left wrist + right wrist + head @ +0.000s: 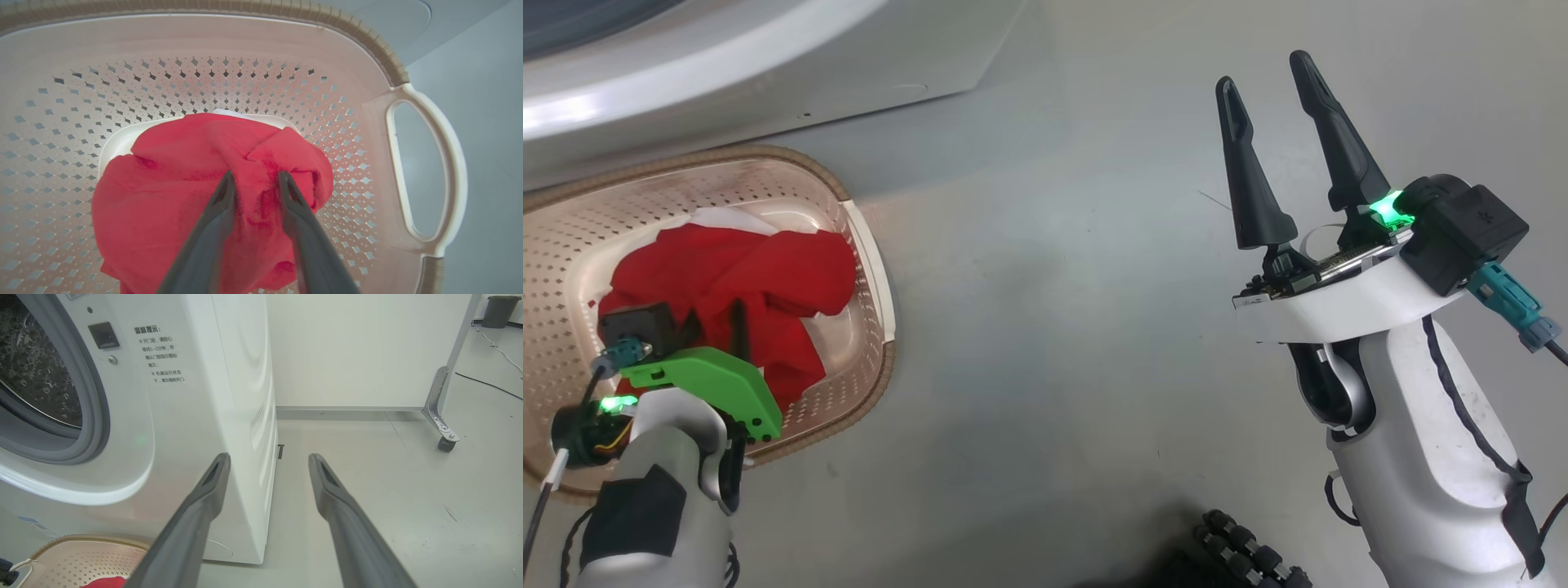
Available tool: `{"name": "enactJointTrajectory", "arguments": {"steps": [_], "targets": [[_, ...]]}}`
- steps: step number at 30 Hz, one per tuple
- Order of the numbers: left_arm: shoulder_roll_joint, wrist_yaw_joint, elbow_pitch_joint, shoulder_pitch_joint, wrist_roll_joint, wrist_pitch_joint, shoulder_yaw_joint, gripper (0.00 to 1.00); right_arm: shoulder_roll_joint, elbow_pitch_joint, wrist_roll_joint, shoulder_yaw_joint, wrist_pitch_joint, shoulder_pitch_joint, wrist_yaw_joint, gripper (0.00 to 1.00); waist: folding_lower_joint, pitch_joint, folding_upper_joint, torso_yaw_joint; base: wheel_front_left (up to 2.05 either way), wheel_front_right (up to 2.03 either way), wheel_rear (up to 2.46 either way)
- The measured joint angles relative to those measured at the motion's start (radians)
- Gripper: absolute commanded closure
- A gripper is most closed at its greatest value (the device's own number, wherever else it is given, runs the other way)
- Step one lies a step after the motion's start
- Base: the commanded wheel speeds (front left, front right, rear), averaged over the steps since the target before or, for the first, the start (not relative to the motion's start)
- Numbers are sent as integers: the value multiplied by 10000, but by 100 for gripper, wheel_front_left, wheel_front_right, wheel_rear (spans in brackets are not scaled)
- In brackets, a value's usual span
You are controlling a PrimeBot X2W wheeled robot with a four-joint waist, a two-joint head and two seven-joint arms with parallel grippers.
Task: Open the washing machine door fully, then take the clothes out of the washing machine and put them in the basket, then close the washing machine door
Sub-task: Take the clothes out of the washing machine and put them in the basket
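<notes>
Where my left gripper (254,177) dips into the basket (412,94), its jaws stand slightly parted, tips against the red clothes (163,196) heaped inside. My right gripper (1263,69) hangs wide open over the floor (1054,286); beyond stands the washing machine (196,396).

Left hand (254,176) low, fingers (220,200) slightly parted; right hand (1263,69) spread wide.
</notes>
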Motion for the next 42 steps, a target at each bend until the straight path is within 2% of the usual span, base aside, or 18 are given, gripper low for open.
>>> {"name": "enactJointTrajectory", "arguments": {"steps": [17, 32, 42], "targets": [[-543, -274, 422, 35, 146, -1275, -219, 0, -6, 951, -422, -221, 0, 555, 4, 0, -1, -1763, 0, 528, 0, 0, 0], [-623, -447, -1244, 706, 326, -1453, -506, 0, -6, 1615, -686, -570, 0, 1808, 15, 0, -1, -3814, 0, 1233, 0, 0, 0], [-637, -234, -3053, 1569, 821, -1455, -531, 0, -4, 1825, -717, -629, 0, 2481, 15, 0, -2, -5117, 0, 1552, 0, 0, 0]]}}
